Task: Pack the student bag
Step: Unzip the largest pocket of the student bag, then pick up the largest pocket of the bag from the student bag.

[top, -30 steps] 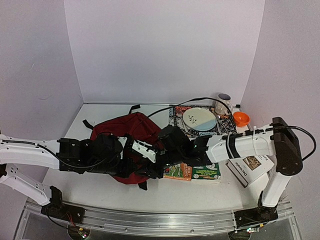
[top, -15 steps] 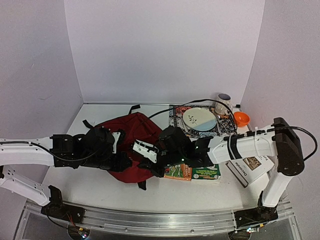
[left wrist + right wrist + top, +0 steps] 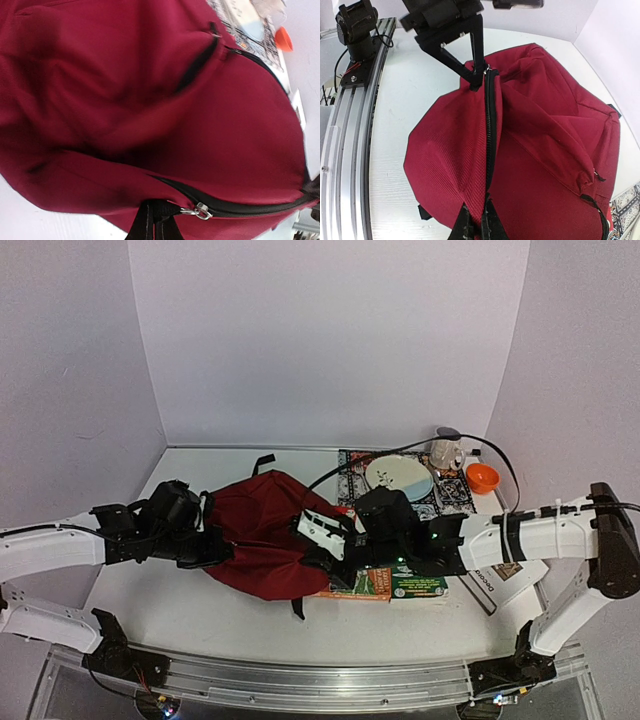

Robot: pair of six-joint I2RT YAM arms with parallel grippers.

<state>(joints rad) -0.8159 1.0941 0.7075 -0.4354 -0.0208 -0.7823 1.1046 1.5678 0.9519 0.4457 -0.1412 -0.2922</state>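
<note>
The bag (image 3: 262, 540) lies on the white table (image 3: 200, 615), a little left of the middle, between the two arms. It is dark red and its fabric is loose and folded. Its black zipper (image 3: 487, 135) runs in one straight line along the raised edge of the bag, and it looks closed over this length. A small metal pull (image 3: 201, 210) sits on the zipper at the left arm's end.

The left gripper (image 3: 476, 80) is clenched on the bag at the far end of the zipper line, its fingertips meeting on the fabric. The right gripper (image 3: 476, 215) is also clenched on the bag, at the near end of the same line in the right wrist view. The seam is stretched between them.

Just beside the bag, under the right arm, lie an orange book (image 3: 365, 585) and a green book (image 3: 418, 585). A white book (image 3: 488, 585) lies further right. Behind them is a patterned mat (image 3: 455, 495) with a plate (image 3: 398, 478) on it. A mug (image 3: 446, 450) and an orange bowl (image 3: 482, 477) stand near the right wall.
</note>
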